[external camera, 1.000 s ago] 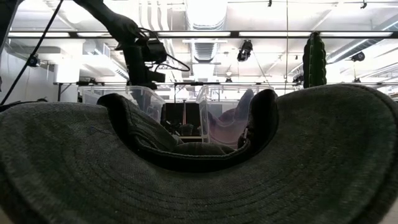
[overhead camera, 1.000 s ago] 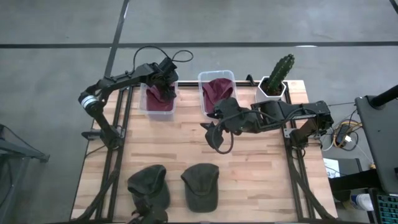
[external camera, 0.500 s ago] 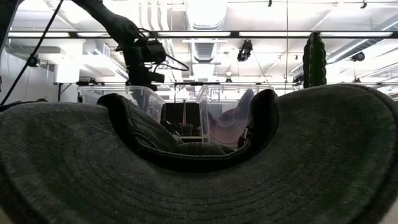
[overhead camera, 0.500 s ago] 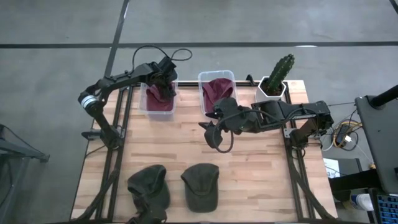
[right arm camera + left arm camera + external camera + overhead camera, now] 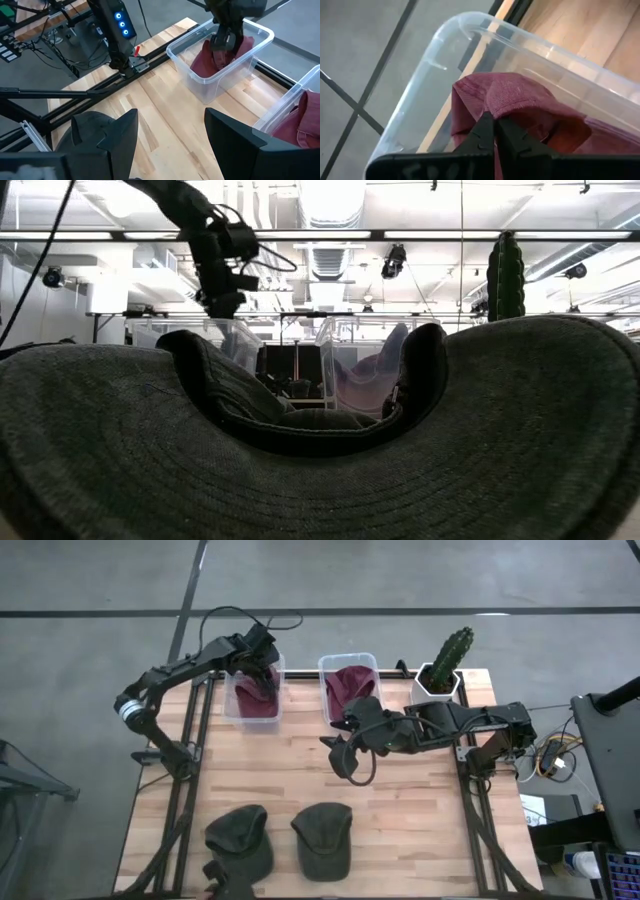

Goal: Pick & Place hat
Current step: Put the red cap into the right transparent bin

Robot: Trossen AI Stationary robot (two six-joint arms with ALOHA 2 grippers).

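Observation:
A maroon hat (image 5: 256,700) lies in the left clear bin (image 5: 231,716) at the table's far left. My left gripper (image 5: 493,123) stands over that bin, shut on the hat; the right wrist view shows it from afar (image 5: 223,44). A second maroon hat (image 5: 350,688) fills the right clear bin (image 5: 327,664). My right gripper (image 5: 345,755) hovers open over the middle of the table, holding nothing. Two dark green hats (image 5: 240,836) (image 5: 323,838) rest crown up on the boards near the front edge. My left gripper pinches a raised fold of the maroon hat's cloth (image 5: 489,107) between its two fingertips, coming from above and pointing down into the bin. The cloth is drawn up into a peak at the fingers; the hat's lower part (image 5: 202,64) still lies in the bin.
A potted cactus (image 5: 447,660) stands at the far right corner. A green hat's brim (image 5: 320,480) fills the foreground of the low view. Bare boards (image 5: 260,765) lie between the bins and the green hats.
My left gripper has shut on the maroon hat in the left bin and has then risen a little, drawing the cloth up with it. My right gripper has kept still.

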